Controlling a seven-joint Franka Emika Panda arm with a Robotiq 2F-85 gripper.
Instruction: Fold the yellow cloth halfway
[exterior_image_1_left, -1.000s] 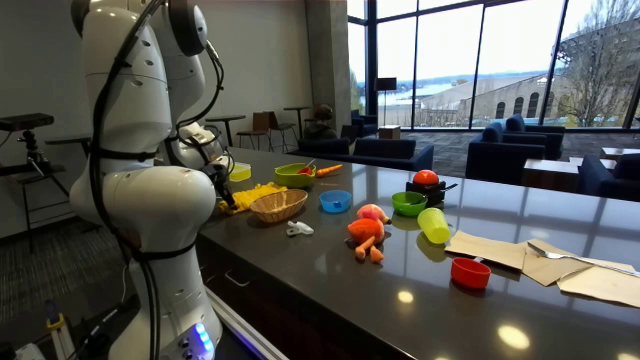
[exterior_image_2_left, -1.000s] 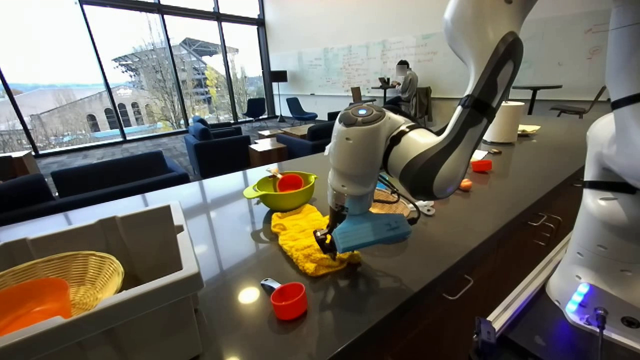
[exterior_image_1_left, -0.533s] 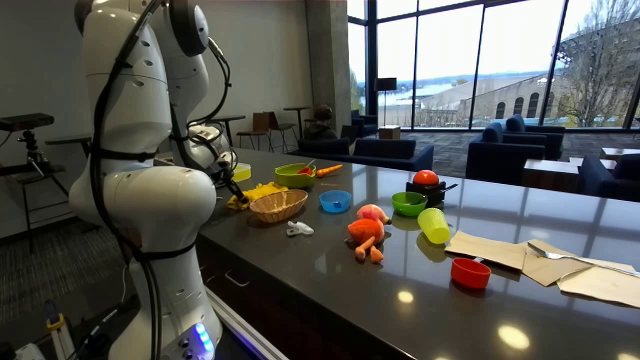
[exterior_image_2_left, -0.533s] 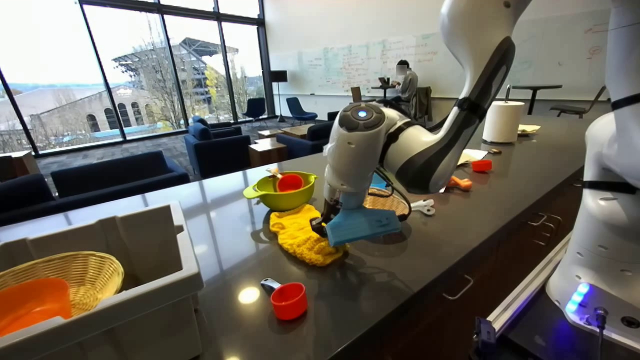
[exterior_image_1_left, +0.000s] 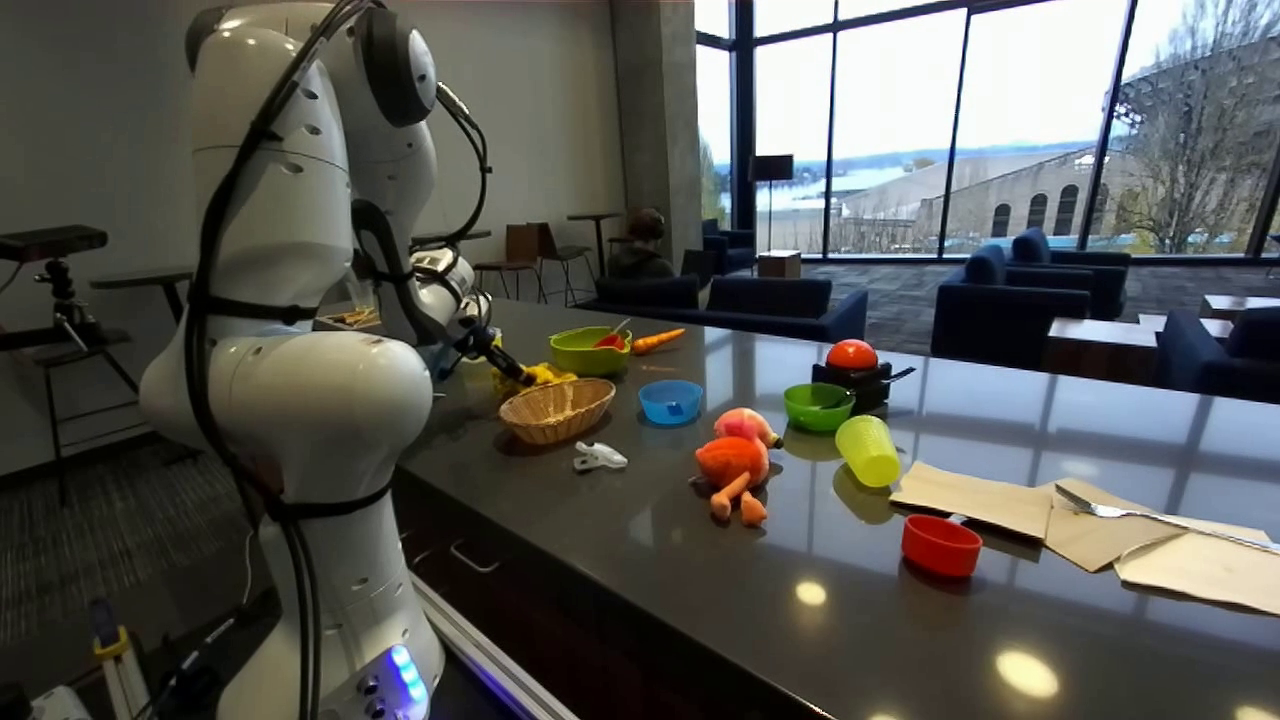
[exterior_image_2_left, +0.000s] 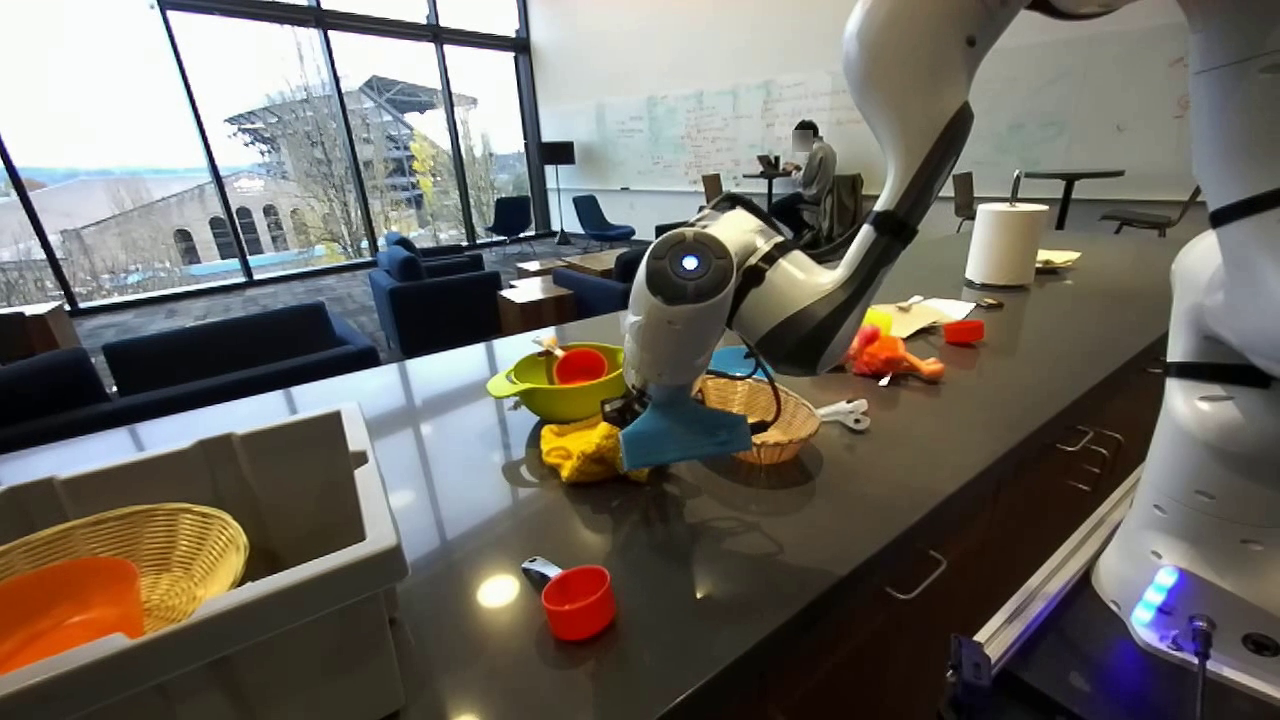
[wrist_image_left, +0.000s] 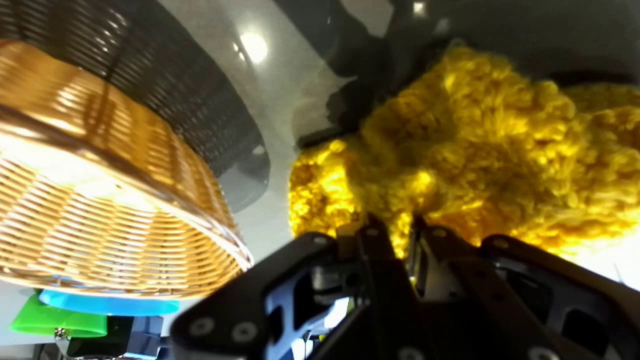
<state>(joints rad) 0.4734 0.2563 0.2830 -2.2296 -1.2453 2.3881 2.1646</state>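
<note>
Tool (wrist_image_left: 394, 222), nearly closed, pinches the cloth (exterior_image_2_left: 578, 450) — bunched on the counter (exterior_image_2_left: 760, 560) between lime bowl (exterior_image_2_left: 553, 402) and drawer-side edge. Fold looks begun, not finished — laying it flat and letting go seem left.

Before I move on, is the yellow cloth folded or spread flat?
Not spread flat: the wrist view shows the yellow cloth bunched into humps at the fingers. Whether it's folded halfway, I cannot tell.

Both exterior views, set back, look across the counter (exterior_image_1_left: 780, 560) toward windows (exterior_image_1_left: 900, 110) from opposite sides of the arm (exterior_image_2_left: 790, 300), sharing the yellow cloth (exterior_image_2_left: 578, 452), which the wrist view faces from close above.
</note>
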